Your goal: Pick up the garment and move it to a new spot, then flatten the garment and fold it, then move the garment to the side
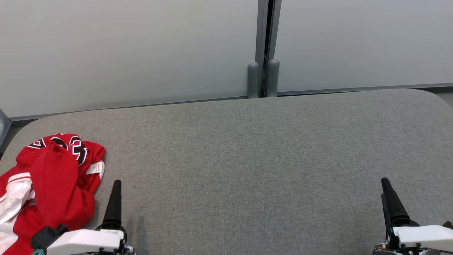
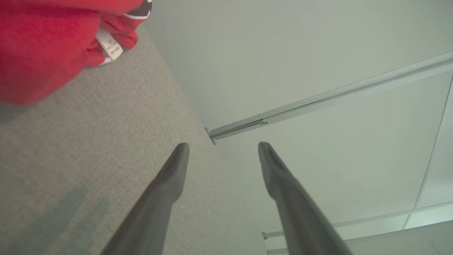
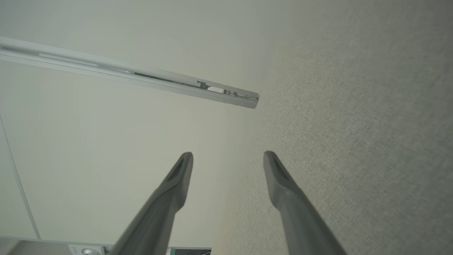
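Note:
A crumpled red garment (image 1: 53, 180) with white stripes, black lettering and a white label lies at the left edge of the grey fabric table (image 1: 247, 159). Just right of it my left gripper (image 1: 116, 184) stands open, touching nothing. In the left wrist view the garment (image 2: 42, 46) bunches at the upper left, apart from the left gripper (image 2: 223, 148), whose jaws are spread wide and empty. At the lower right of the head view is my right gripper (image 1: 385, 182). The right wrist view shows the right gripper (image 3: 228, 157) open over bare fabric.
Frosted glass panels (image 1: 124, 49) run close behind the table's far edge, joined by a grey post (image 1: 263, 78). The table's corners are rounded. A wide stretch of grey cloth lies between the two grippers.

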You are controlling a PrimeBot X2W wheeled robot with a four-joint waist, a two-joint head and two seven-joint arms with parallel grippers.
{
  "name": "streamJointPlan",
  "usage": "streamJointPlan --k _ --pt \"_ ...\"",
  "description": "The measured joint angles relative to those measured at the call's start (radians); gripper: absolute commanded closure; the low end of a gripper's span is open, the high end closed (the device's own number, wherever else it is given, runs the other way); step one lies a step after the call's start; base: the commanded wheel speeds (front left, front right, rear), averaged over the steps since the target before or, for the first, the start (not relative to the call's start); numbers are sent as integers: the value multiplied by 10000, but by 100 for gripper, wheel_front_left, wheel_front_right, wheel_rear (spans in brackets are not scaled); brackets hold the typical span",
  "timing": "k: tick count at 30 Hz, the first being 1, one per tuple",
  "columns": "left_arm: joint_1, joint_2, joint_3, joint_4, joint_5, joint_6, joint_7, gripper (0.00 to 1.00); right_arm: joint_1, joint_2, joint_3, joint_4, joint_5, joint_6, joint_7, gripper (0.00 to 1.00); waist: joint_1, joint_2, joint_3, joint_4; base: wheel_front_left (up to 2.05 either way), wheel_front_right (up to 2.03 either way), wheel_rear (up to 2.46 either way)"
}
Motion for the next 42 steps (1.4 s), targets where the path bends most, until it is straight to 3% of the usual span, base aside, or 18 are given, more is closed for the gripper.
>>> streamJointPlan --k 20,42 --pt "228 263 -679 -234 4512 706 -665 0 -211 -61 558 0 -5195 2 -545 0 0 0 -44 80 0 0 0" --pt "576 828 -1112 -65 7612 1448 -1256 0 -184 -115 884 -221 -8201 6 -500 0 1 0 -189 94 0 0 0"
